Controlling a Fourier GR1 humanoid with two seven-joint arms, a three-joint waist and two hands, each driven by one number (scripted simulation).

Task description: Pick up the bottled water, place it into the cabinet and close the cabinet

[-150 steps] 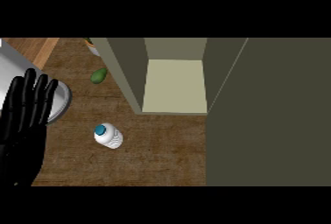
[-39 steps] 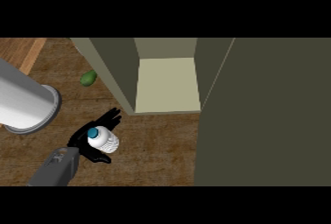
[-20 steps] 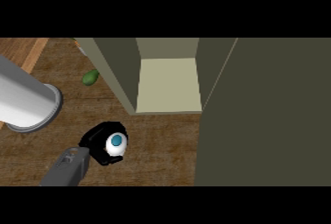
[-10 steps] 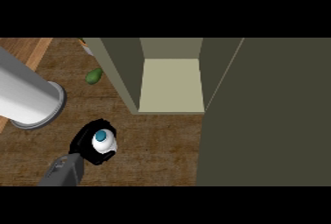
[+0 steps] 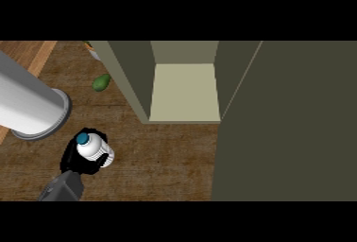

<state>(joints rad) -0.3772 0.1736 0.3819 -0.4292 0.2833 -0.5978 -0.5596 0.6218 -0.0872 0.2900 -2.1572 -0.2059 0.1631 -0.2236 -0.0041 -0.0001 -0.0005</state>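
gripping the bottled water (image 5: 94, 152) with the left hand (image 5: 69, 158), curled round its white body, blue cap up and tilted toward the view's upper left, at the wooden counter (image 5: 167, 160) just beside a tall grey cylinder (image 5: 24, 106). lies left of and nearer than the open cabinet (image 5: 185, 92), so probably calls for carrying right and away; right hand out of view. shows no readable label or brand.

no legible text, label or number on bottled water (image 5: 94, 150), cabinet (image 5: 185, 90)
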